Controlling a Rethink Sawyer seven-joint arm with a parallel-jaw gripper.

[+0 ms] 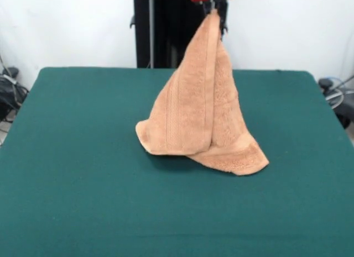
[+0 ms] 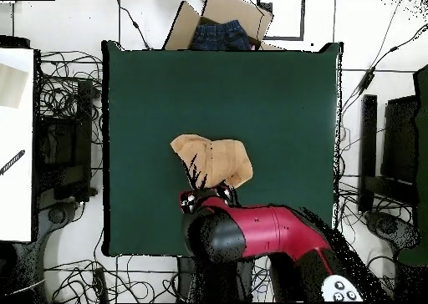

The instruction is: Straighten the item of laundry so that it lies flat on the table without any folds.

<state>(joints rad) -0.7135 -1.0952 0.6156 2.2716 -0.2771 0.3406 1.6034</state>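
Note:
The light orange-tan terry towel (image 1: 204, 113) hangs in a tall cone from my gripper (image 1: 214, 7) at the top edge of the front view. Its lower edges rest folded on the dark green table (image 1: 83, 157), with a band stripe along the bottom right edge. My gripper is shut on the towel's top corner, high above the table. In the overhead view the towel (image 2: 213, 159) shows as a small bunched shape near the table's middle (image 2: 276, 92), with my red and black arm and gripper (image 2: 201, 199) over its near edge. No white tag shows.
A cardboard box holding blue denim (image 2: 219, 29) sits past the table's far edge in the overhead view. Cables and stands (image 2: 63, 108) lie around the table. The black robot pedestal (image 1: 166, 30) stands behind the table in the front view.

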